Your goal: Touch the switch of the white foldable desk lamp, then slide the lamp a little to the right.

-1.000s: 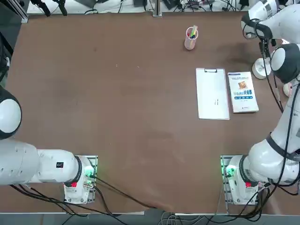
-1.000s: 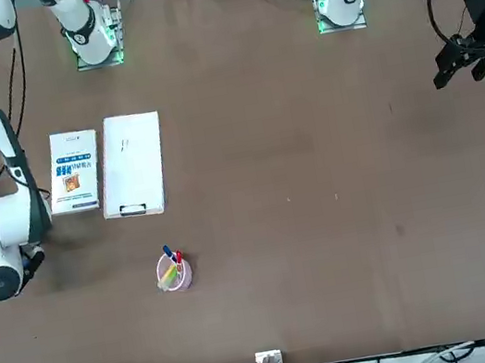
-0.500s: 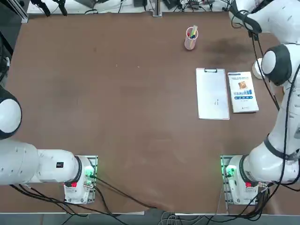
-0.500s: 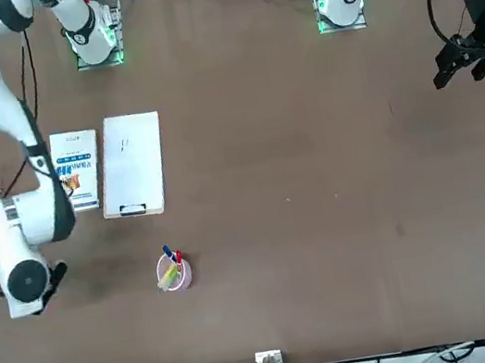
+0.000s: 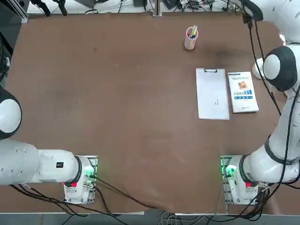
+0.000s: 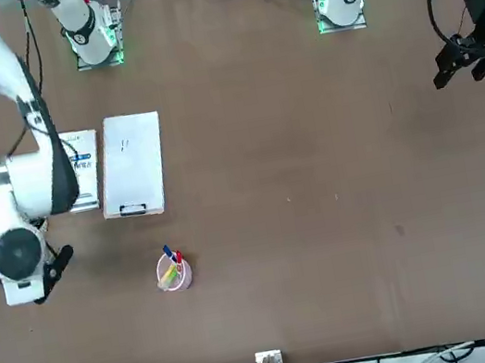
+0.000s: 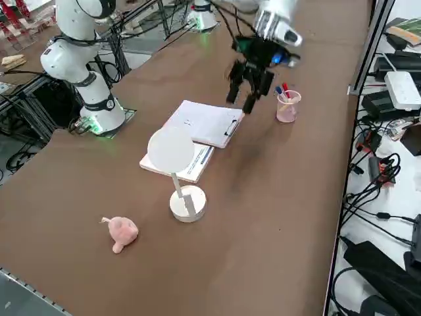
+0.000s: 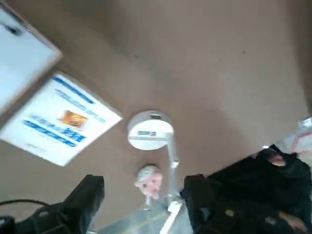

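Observation:
The white foldable desk lamp (image 7: 188, 203) stands near the table's right edge on its round disc base, its thin arm rising to a flat head (image 7: 171, 149). The right wrist view looks down on the base (image 8: 150, 130) from well above. My right gripper (image 7: 241, 97) hangs high over the table near the clip end of the clipboard, well apart from the lamp. Its fingers (image 8: 85, 195) stand open with nothing between them. In the top view the arm covers most of the lamp.
A pink pen cup (image 5: 191, 38) stands toward the far edge. A white clipboard (image 5: 212, 93) and a blue-and-white book (image 5: 243, 91) lie side by side next to the lamp. A small pink toy (image 7: 120, 230) lies just beyond the lamp, by the table's right edge.
My right arm has swung up and toward the far side of the table, lifting the wrist away from the lamp. The gripper has stayed open. The lamp has not moved.

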`<state>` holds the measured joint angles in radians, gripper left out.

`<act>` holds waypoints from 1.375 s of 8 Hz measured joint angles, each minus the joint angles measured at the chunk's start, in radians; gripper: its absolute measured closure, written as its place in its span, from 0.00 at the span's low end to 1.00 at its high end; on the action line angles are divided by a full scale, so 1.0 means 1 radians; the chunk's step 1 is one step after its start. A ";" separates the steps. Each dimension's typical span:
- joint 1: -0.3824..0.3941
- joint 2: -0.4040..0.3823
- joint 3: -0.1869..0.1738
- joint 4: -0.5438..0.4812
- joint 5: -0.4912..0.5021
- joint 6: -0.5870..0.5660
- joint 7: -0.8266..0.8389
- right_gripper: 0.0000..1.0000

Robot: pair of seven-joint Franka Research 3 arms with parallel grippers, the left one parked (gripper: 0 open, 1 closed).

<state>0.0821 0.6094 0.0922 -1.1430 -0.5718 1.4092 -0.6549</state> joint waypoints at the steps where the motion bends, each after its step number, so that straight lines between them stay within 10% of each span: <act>1: 0.001 -0.050 0.000 0.001 0.090 -0.062 0.056 0.00; 6: -0.054 -0.328 -0.018 -0.068 0.426 -0.212 0.422 0.00; 11: -0.087 -0.690 -0.015 -0.379 0.576 -0.131 0.670 0.00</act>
<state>-0.0044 -0.0810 0.0775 -1.5223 0.0045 1.2782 0.0154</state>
